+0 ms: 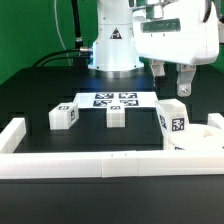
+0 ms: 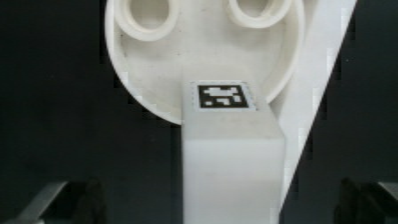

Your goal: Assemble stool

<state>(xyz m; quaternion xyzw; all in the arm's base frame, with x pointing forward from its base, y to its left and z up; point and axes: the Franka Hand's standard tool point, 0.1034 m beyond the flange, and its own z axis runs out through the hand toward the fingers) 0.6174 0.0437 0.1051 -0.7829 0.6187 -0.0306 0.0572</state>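
Observation:
The white round seat disc (image 1: 203, 141) lies at the exterior view's right, by the rail corner, partly cut off by the frame edge. A white leg (image 1: 172, 121) with a tag stands just to the left of it. Two more legs (image 1: 63, 116) (image 1: 116, 116) sit further to the exterior view's left. My gripper (image 1: 174, 86) hangs open just above the tagged leg. In the wrist view the leg (image 2: 231, 160) runs between my dark fingertips (image 2: 43, 201), with a gap on each side. The seat (image 2: 196, 50) with two socket holes lies behind it.
The marker board (image 1: 115, 100) lies in front of the robot base (image 1: 113, 45). A long white rail (image 1: 100, 162) borders the table's front and turns back at the exterior view's left (image 1: 14, 134). The table top is black.

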